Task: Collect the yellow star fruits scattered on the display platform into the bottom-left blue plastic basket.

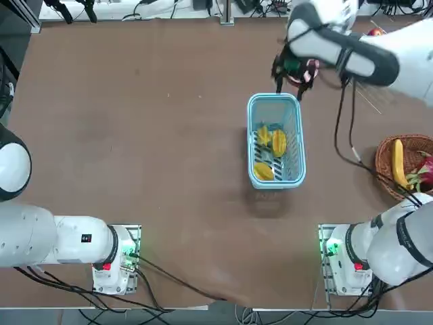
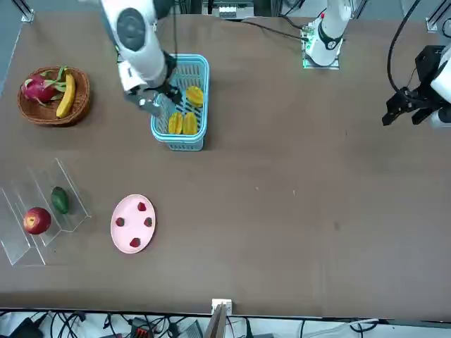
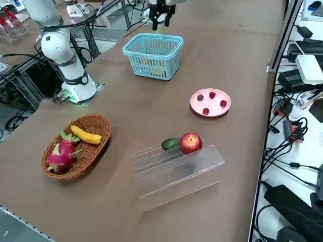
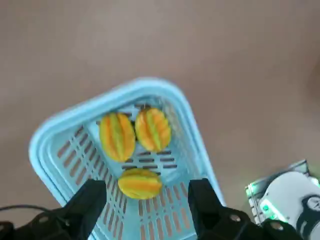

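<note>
1. So the right pincer (image 4: pixel 149 187) is hovering near one end of the blue basket (image 1: pixel 254 112), spread wide open and gripping nothing.
2. All three star fruits (image 4: pixel 117 137) are sitting inside that one basket, two side by side and one a bit apart.
3. Off to the robot's right, one woven basket (image 3: pixel 104 122) is holding one banana (image 3: pixel 86 135) and one dragon fruit (image 3: pixel 60 155).
4. One clear rack (image 3: pixel 176 174) is carrying just two things: one red apple (image 3: pixel 191 143) and one green fruit (image 3: pixel 170 143).
5. One pink plate (image 2: pixel 132 225) is holding four red berries (image 2: pixel 141 206).
6. It's all resting on a plain brown desk (image 2: pixel 282 176), with black cables (image 3: pixel 298 131) and gear lying beyond its edge.
</note>
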`<state>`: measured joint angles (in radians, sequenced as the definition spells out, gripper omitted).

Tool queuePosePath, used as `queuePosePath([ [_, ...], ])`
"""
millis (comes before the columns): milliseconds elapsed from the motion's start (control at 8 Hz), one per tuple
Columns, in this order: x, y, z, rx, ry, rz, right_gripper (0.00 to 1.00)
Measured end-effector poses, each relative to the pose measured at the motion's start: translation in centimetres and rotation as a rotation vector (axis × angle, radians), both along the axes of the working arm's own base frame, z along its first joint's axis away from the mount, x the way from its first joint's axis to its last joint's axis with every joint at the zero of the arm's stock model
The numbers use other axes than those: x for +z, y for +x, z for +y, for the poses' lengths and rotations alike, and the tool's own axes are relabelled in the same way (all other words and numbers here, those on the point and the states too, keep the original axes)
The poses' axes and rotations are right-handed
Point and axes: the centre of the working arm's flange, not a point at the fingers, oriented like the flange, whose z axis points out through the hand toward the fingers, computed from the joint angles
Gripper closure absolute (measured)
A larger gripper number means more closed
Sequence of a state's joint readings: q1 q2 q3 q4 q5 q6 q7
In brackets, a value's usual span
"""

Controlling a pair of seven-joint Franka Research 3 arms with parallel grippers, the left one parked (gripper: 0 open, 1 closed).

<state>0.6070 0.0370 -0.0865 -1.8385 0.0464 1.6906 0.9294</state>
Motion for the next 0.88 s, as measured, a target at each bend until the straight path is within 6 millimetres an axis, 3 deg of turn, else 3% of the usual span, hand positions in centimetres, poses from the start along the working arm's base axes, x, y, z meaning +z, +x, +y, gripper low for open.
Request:
queuePosePath([
  [250,4.6,4.2,-6.9,0.051,-0.029,-0.086,0.0],
  [500,8.7,7.3,-16.7,0.142,-0.016,-0.09,0.0],
  [750,12.1,7.9,-25.7,0.241,0.013,-0.077,0.0],
  [875,13.7,7.5,-28.2,0.277,0.025,-0.063,0.0],
])
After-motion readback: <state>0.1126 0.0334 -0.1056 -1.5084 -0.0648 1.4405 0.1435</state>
